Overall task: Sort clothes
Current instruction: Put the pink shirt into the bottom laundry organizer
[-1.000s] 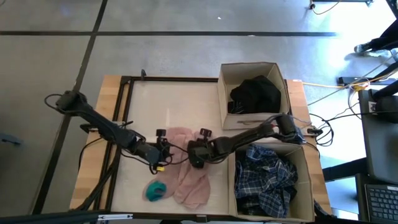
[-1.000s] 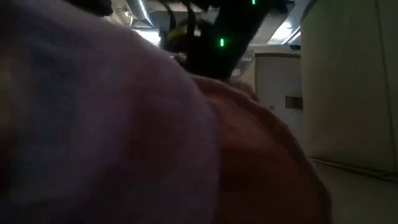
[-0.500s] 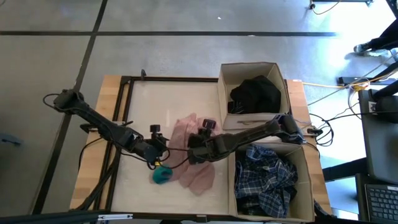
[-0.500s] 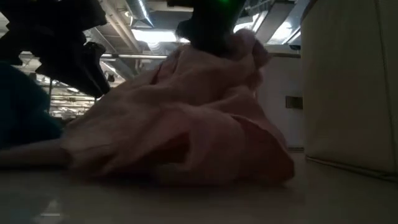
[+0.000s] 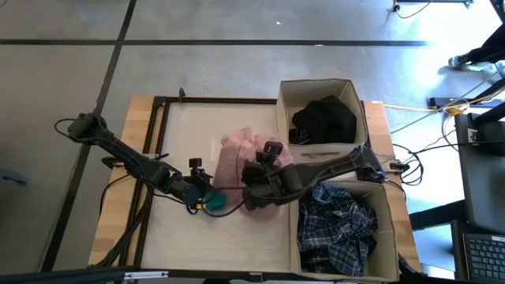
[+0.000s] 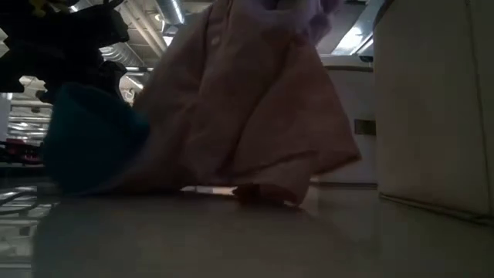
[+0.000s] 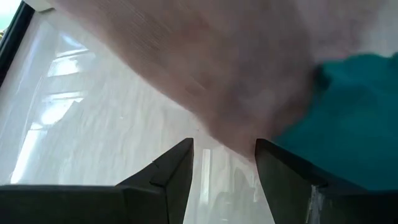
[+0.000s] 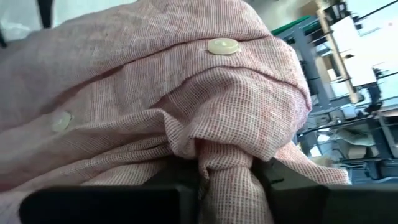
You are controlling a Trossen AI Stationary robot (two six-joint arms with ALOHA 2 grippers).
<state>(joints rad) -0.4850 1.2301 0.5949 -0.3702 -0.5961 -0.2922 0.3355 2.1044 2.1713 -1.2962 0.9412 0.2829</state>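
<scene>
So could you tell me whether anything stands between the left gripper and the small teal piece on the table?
Nothing visible does. The left gripper stands open right beside the teal piece, with bare table and part of the pink shirt ahead of its fingers. The pink shirt, pinched by the right gripper, hangs next to the teal piece, not across it.

Grey concrete floor (image 5: 237, 63), ceiling lights (image 6: 176, 11)

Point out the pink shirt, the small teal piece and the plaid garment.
large pink button-up fabric shirt (image 5: 241, 150), high view, bunched upper part
small teal fabric piece (image 5: 215, 203), high view, centre
blue-white plaid fabric garment (image 5: 339, 225), high view, middle of pile
</scene>
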